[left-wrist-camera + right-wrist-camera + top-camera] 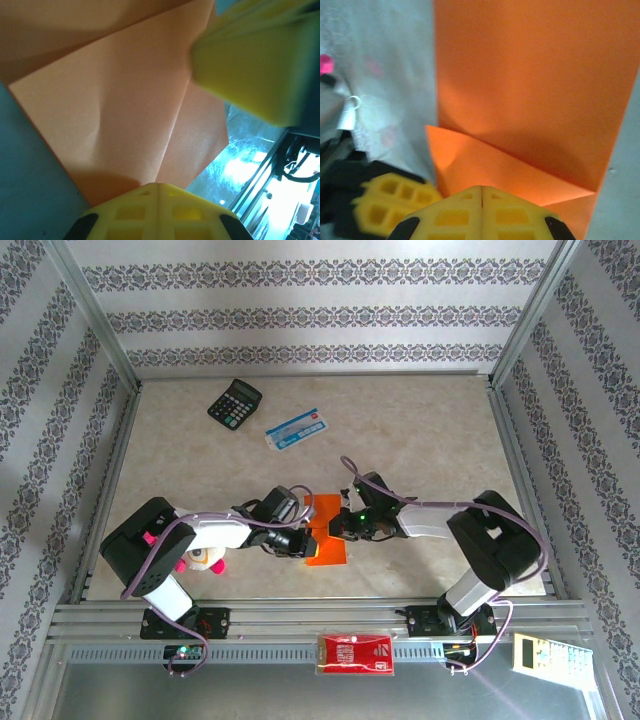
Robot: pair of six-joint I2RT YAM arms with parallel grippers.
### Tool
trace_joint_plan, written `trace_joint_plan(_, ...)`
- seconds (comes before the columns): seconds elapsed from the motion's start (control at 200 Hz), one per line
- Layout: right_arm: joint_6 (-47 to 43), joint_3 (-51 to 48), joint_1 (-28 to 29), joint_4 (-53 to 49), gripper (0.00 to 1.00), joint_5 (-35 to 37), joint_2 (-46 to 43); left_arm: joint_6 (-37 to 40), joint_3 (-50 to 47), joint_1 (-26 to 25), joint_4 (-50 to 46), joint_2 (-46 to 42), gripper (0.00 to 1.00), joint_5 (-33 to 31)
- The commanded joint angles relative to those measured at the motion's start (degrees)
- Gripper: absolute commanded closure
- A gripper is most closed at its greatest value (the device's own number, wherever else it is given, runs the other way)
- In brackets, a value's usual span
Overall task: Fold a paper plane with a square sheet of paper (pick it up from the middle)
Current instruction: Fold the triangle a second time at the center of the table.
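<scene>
yellow, waffle-moulded fingers (131,212) of the left end effector (159,186) are closed, pinching the paper (120,110) where a crease meets their tips. the right end effector (481,189) is closed too, its tips against a folded triangular flap. the thin, matte orange sheet lies between both on the pale marbled bench (420,430).

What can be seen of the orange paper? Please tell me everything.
The paper is thin, plain, bright orange and matte. It is partly folded: creases run across it, and one corner is turned over into a triangle. It rests on the table near its front edge. The shut left gripper and the shut right gripper both meet it with their tips.
</scene>
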Motion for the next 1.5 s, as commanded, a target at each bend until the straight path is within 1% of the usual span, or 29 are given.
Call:
trace_joint_plan(0.0, 0.59, 0.55, -0.05, 2.67, 0.99, 0.97, 3.15, -2.37, 1.61, -0.19, 1.07, -1.63, 0.93, 1.46)
trace_joint_plan(0.115, 0.26, -0.05, -0.21, 3.14, 0.99, 0.99, 4.69, -4.43, 1.61, -0.27, 5.30, -0.89, 0.92, 2.77)
trace_joint_plan(0.215, 0.45, -0.91, -0.29, 3.44, 0.99, 1.12, 5.17, -4.93, 2.80, -0.43, 7.05, 1.77, 0.93, 3.40)
trace_joint_plan(0.32, 0.71, -1.88, -0.54, 3.54, 1.00, 1.30, 5.07, -4.23, 4.12, -0.54, 7.12, 4.24, 0.96, 2.90)
trace_joint_plan(0.41, 0.80, -2.51, -0.76, 3.61, 1.00, 1.61, 4.64, -2.49, 4.83, -0.47, 5.26, 5.66, 0.97, 0.94)
trace_joint_plan(0.54, 1.05, -3.21, -1.15, 3.42, 1.00, 1.83, 4.88, -1.57, 4.19, 0.05, 4.40, 6.77, 0.98, 0.17)
trace_joint_plan(0.714, 1.73, -3.21, -1.61, 1.66, 1.00, 2.76, 5.03, -1.37, 0.98, 0.46, 3.66, 5.02, 0.99, 0.68)
trace_joint_plan(0.844, 2.08, -2.77, -1.69, 0.39, 1.00, 3.14, 5.37, -1.91, -1.82, 0.42, 3.30, 3.09, 0.96, 1.79)
trace_joint_plan(1.094, 1.68, -2.77, -1.96, -0.51, 1.00, 3.24, 6.04, -2.30, -6.69, 0.95, 2.21, -1.06, 0.93, 1.68)
trace_joint_plan(1.234, 1.61, -1.76, -1.87, -0.42, 1.00, 2.59, 6.31, -3.90, -5.63, 0.87, 4.76, -2.41, 0.91, 2.93)
trace_joint_plan(1.429, 1.09, -0.17, -1.65, -0.71, 1.00, 1.67, 4.37, -9.87, -2.09, 0.88, 13.87, -2.94, 0.89, 4.51)
trace_joint_plan(1.494, 0.82, 0.23, -1.65, -0.77, 1.00, 1.27, 3.33, -10.84, -2.07, 1.03, 15.05, -3.35, 0.89, 3.88)
